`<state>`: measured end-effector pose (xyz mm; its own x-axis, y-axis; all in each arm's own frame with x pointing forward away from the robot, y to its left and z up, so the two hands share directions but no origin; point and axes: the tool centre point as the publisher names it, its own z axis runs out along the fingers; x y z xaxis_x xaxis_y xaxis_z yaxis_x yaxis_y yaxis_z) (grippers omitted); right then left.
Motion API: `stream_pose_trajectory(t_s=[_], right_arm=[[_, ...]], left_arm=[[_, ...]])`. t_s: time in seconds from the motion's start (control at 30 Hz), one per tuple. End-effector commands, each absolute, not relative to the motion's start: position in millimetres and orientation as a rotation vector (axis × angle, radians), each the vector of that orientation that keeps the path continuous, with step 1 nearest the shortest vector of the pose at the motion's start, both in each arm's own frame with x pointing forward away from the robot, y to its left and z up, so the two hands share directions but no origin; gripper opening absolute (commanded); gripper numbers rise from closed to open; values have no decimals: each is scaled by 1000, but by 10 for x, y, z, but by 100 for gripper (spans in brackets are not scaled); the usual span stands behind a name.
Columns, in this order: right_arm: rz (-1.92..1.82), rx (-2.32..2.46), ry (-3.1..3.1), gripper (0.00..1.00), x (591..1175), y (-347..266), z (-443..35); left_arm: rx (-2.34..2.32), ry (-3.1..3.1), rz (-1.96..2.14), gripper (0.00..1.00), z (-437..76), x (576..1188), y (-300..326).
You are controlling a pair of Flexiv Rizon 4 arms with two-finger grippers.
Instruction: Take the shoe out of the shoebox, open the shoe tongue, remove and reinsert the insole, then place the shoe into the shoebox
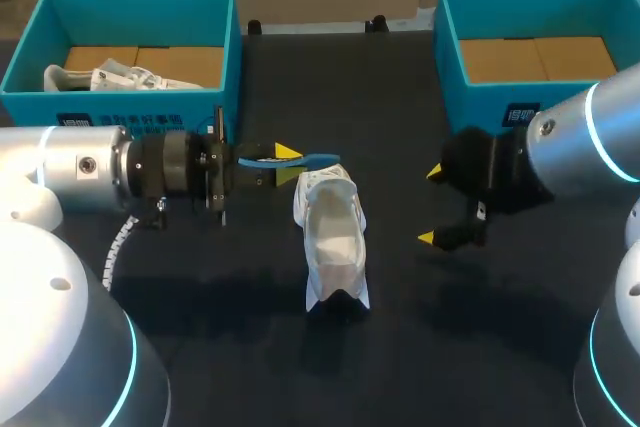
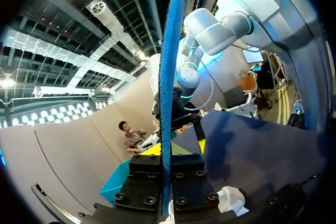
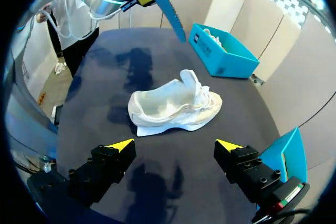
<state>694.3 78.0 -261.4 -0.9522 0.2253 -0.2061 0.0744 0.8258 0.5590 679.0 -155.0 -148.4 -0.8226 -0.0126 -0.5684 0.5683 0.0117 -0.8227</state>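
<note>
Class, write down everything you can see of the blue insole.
The blue insole is a thin, curved strip with a grainy, foam-like surface. The left claw is shut on one end, holding it on edge in the air. Its free end reaches over one end of the white shoe below, apparently not touching it.

Bright overhead light lays soft shadows around the shoe (image 1: 333, 237) on the table (image 1: 250, 347).

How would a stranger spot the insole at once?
On the black table, find the white fabric shoe in the middle. At its far end the left pincer grips a thin blue foam insole, the only thing held aloft.
</note>
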Motion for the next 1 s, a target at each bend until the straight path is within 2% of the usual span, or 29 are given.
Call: stream_pose_trajectory(t_s=[0.03,0.6,1.0], right_arm=[[843,211,2754,100,7066,906,-2747],[891,57,2761,100,7076,1375,-2954],[862,87,2755,100,7067,1383,-2932]], left_arm=[[566,1882,-1864,0,-1520,6796,-1560],[535,1910,-1866,0,-1605,6781,-1531],[519,1924,-1868,0,-1648,6794,-1531]])
